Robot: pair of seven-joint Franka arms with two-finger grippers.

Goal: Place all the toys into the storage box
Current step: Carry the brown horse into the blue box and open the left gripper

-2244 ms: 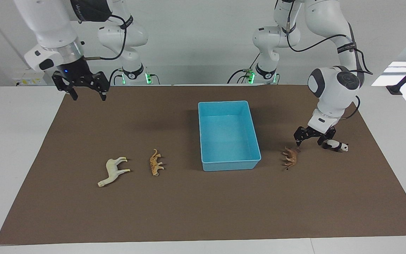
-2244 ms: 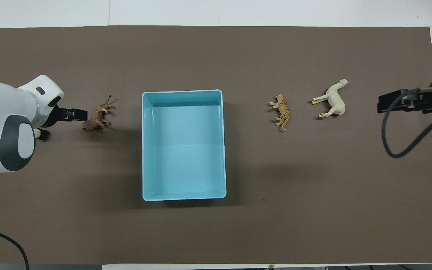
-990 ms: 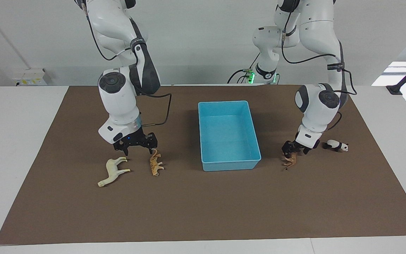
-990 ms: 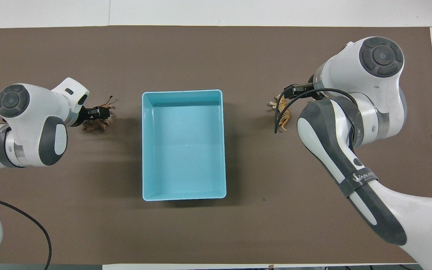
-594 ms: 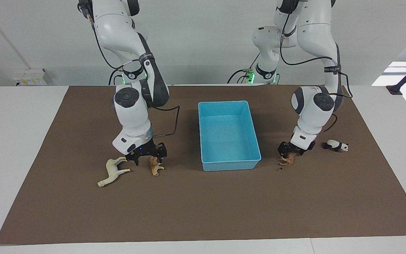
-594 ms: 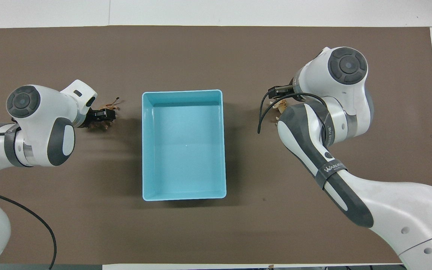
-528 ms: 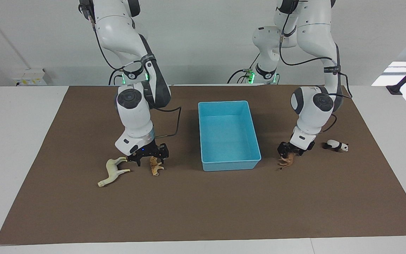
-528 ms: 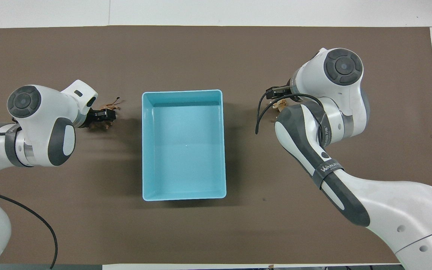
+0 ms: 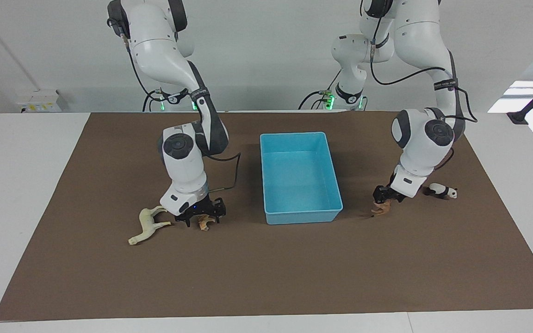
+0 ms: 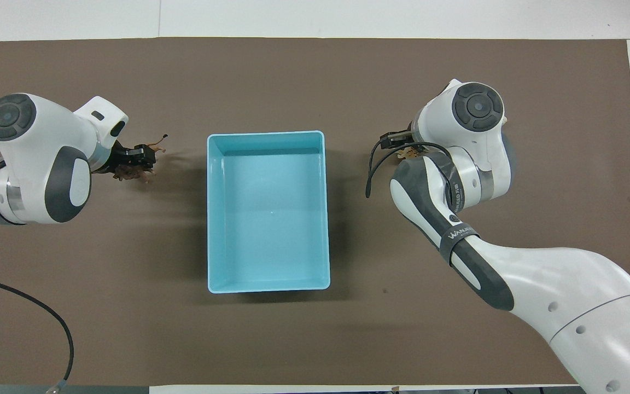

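The light blue storage box (image 9: 303, 216) stands empty mid-mat, also in the overhead view (image 10: 268, 134). My right gripper (image 9: 203, 216) is down at the mat, open, its fingers either side of the orange tiger (image 9: 204, 224); overhead only a bit of the tiger (image 10: 409, 155) shows by the gripper (image 10: 394, 142). The cream horse (image 9: 148, 223) lies beside it, hidden overhead. My left gripper (image 9: 383, 197) is shut on the brown animal (image 9: 381, 209), low over the mat, also overhead (image 10: 129, 173). The panda (image 9: 441, 190) stands beside it, toward the left arm's end.
A brown mat (image 9: 266, 277) covers the table. The right arm's black cable (image 9: 229, 178) hangs between that arm and the box.
Both arms have come down to the toys. My right gripper has lowered around the tiger. My left gripper has closed on the brown animal and shifted it slightly.
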